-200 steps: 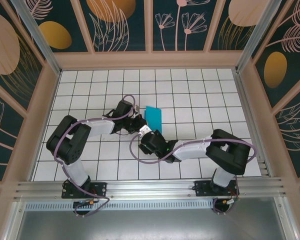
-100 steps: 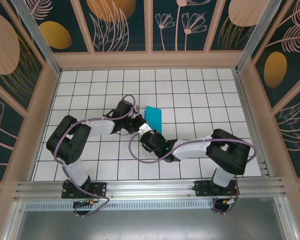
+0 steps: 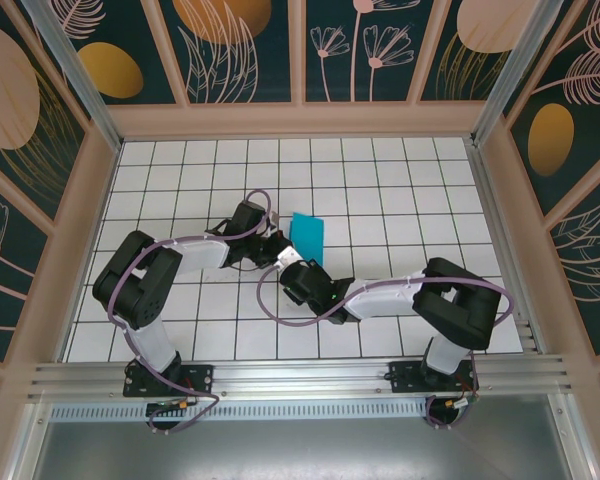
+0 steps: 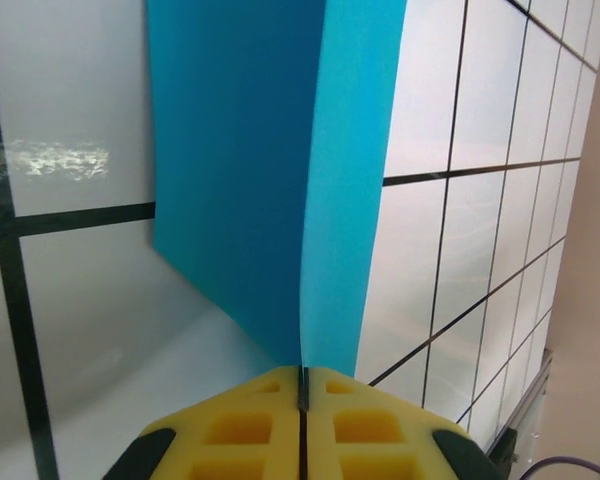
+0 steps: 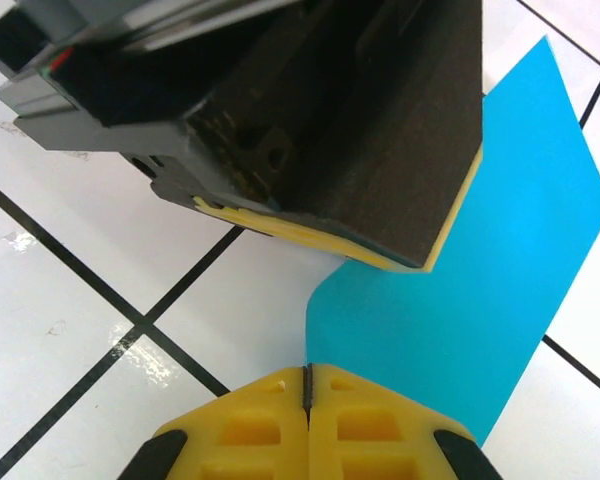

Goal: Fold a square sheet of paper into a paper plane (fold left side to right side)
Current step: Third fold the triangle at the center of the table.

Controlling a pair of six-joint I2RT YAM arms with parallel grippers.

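- the square sheet of paper [image 3: 307, 235] lies near the middle of the white tiled counter [image 3: 400, 190], folded into a narrow teal strip. its near end is lifted off the tiles.
- the left claw [image 4: 302, 385] is clenched on that near end: its yellow pads meet with the paper's edge running into the seam. the two layers rise from there, probably so the fold stays aligned.
- the right claw [image 5: 307, 380] is clenched too, and the curled corner of the sheet runs down into its pad seam. it appears to pinch that corner, likely to carry the layer across.
- the two claws sit just beside each other at the same end of the paper. in the right wrist view the left claw's black body overhangs the sheet, so it is the main thing in the way of any sweep.
- a purple cable [image 3: 280, 315] runs along the right arm and loops at its wrist, apart from the paper.
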